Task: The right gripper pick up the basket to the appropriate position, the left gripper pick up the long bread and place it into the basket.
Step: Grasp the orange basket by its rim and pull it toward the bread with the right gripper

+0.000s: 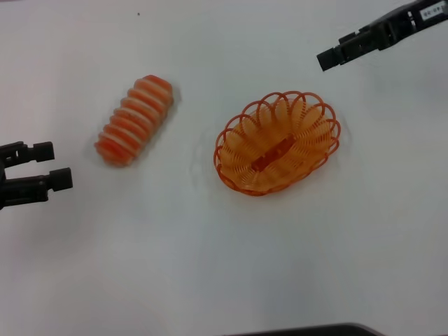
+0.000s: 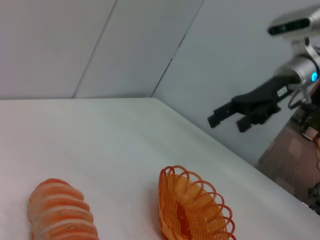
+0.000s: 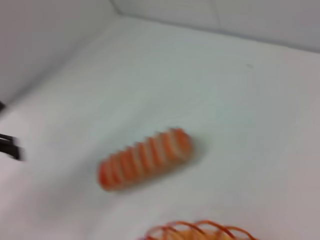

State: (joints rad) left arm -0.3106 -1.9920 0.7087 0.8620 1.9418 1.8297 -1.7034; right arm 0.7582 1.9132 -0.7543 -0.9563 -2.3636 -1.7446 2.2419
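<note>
- Right gripper [image 1: 327, 58]: jaws parted, empty; above table [image 1: 210, 280], beyond basket [image 1: 278, 142]
- Left gripper [image 1: 52, 165]: jaws parted, empty; near bread [image 1: 135, 119]
- Bread beside basket, apart

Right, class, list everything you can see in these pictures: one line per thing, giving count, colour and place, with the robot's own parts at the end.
long bread: one, orange and cream-white bands, lying on the table toward the robot's left, apart from the basket.
basket: one, orange wire, empty, on the table to the right of the bread.
table: one, white, under both things.
dark edge: one, blackish, at the near border of the head view; what it is cannot be told.
left gripper: one, black, open, at the left edge near the bread's near end, holding nothing.
right gripper: one, black, above the table beyond the basket, holding nothing.
</note>
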